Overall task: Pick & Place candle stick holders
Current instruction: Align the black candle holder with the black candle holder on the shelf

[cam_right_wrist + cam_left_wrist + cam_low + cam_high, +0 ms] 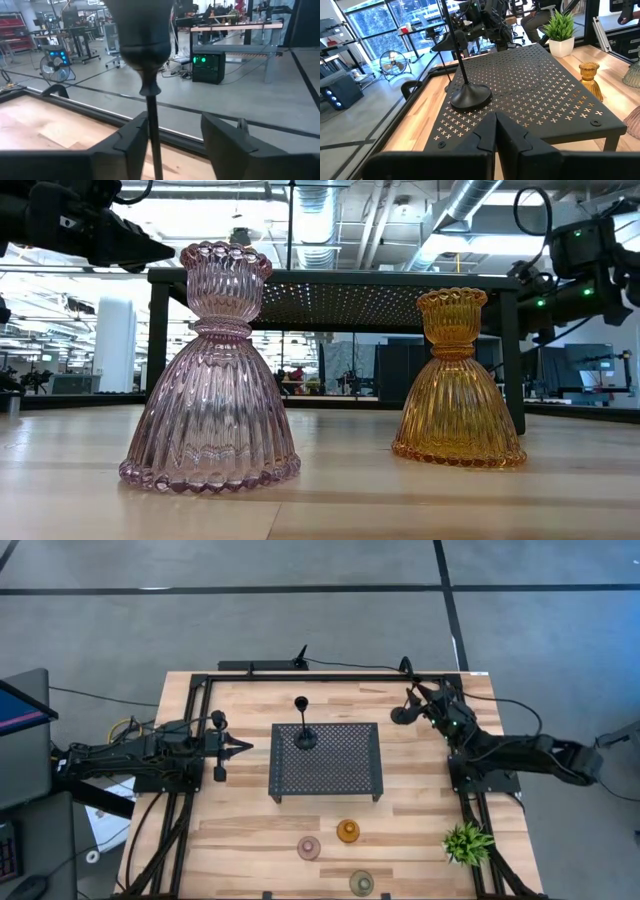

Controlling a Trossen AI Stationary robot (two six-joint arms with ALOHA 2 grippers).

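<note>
One slim black stemmed holder point(304, 730) stands upright by its round base point(470, 96) on the black perforated tray point(340, 768). The second black stemmed holder point(146, 45) is at the table's far right point(399, 716). My right gripper point(175, 135) is open, with a finger on either side of its stem. The pink point(309, 848), amber point(348, 831) and green point(361, 883) glass holders stand on the wood near the front edge. My left gripper point(240, 747) is shut and empty, left of the tray. My right gripper has the second holder's stem point(153, 125) right beside one finger point(131, 140), with a clear gap to the other finger. I cannot tell whether that finger touches the stem. The fingers come level at the stem, below its cup; the base is in view.
A small green potted plant point(467, 840) stands at the near right corner. The tray is raised on legs point(158, 330) at the table's middle. The pink point(212, 370) and amber point(458, 380) holders stand in front of it. Black frame rails run along the table's sides.
</note>
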